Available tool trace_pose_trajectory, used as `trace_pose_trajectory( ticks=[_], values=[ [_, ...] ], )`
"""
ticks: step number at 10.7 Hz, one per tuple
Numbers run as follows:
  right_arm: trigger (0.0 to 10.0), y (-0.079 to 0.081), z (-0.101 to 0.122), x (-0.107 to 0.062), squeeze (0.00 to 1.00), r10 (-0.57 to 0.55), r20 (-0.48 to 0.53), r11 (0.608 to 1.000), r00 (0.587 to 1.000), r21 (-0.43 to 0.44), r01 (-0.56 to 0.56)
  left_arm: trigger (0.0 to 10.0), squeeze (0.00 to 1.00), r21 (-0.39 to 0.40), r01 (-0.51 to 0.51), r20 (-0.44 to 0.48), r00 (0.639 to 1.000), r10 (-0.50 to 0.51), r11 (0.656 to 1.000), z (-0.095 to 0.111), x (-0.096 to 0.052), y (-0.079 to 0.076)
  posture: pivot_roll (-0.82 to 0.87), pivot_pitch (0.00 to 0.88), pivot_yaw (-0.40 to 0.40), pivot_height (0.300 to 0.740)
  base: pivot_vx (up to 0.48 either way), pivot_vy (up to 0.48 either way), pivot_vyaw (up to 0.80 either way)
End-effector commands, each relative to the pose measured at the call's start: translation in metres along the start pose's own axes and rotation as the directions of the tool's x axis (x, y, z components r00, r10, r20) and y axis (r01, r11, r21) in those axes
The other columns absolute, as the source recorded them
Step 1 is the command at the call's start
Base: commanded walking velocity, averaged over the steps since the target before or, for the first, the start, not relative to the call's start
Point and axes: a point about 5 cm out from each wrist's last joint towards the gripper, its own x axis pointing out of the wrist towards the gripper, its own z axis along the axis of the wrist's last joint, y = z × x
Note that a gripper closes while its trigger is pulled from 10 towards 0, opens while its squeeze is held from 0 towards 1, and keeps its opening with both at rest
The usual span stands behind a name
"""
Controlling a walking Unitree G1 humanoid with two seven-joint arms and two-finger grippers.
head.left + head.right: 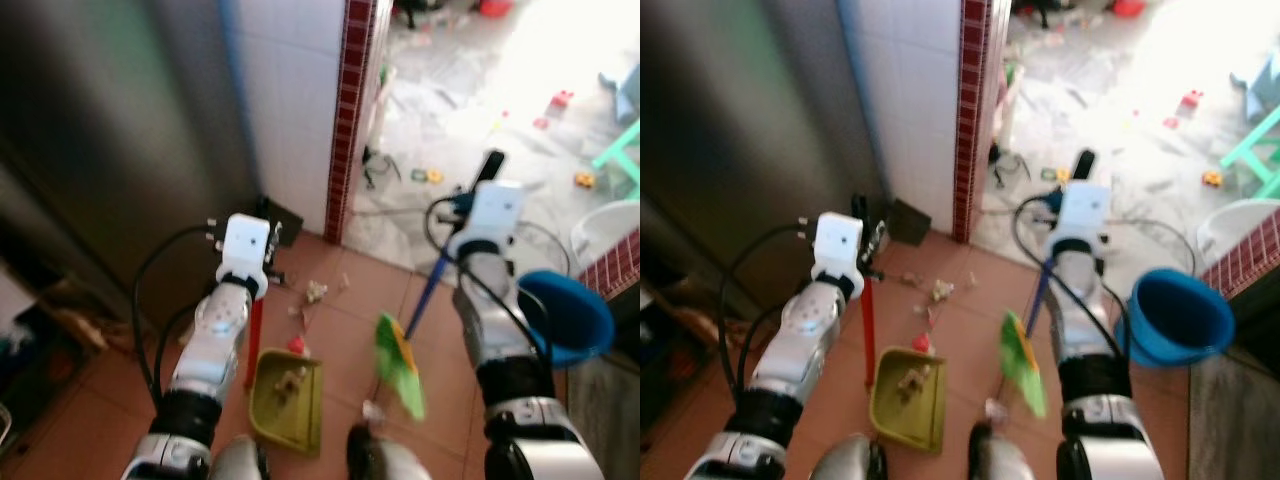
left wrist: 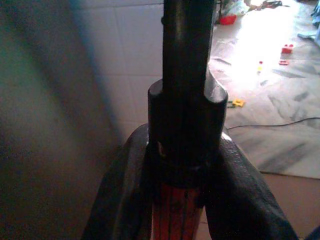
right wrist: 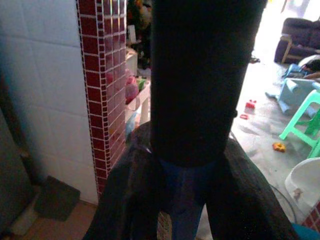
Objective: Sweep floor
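Broom (image 1: 400, 365) gripped by right claw (image 3: 192, 200), dustpan (image 1: 290, 400) handle by left claw (image 2: 182, 200); no legible writing

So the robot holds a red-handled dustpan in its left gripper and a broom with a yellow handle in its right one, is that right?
Not quite: the broom handle is blue, not yellow, as the left eye view shows; its head is green. The rest holds: the left gripper is shut on the red handle of the dustpan, and the right gripper is shut on the broom.
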Motion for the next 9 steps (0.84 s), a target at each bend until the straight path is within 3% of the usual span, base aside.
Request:
trace_pose_trajectory(
  ticks=[1,3,7,9],
  values=[
    [10.0,-0.008,0.005,0.000,0.00,-0.025,0.037,0.999,0.999,-0.031,0.026,10.0,0.00,0.005,0.015,-0.008,1.000,-0.015,1.000,-0.001,0.000,-0.002,-0.06,0.025,-0.001,0.740,-0.379,0.000,0.00],
    [10.0,-0.009,0.001,-0.002,0.00,-0.025,0.031,0.999,0.999,-0.038,0.026,10.0,0.00,0.004,0.017,-0.008,1.000,-0.017,1.000,-0.002,0.000,-0.001,-0.06,0.021,-0.003,0.740,-0.381,0.000,0.00],
    [10.0,-0.006,-0.003,-0.002,0.00,-0.014,0.020,0.999,1.000,-0.047,0.015,10.0,0.00,0.008,-0.018,0.016,1.000,0.018,1.000,0.001,0.000,0.004,-0.06,0.012,0.002,0.740,0.000,0.000,0.00],
    [10.0,-0.005,-0.005,-0.002,0.00,-0.014,0.014,0.999,1.000,-0.045,0.014,10.0,0.00,0.040,-0.108,0.018,0.994,0.107,0.993,0.001,0.003,0.014,-0.06,0.013,0.002,0.740,0.000,0.000,0.00]
  ],
)
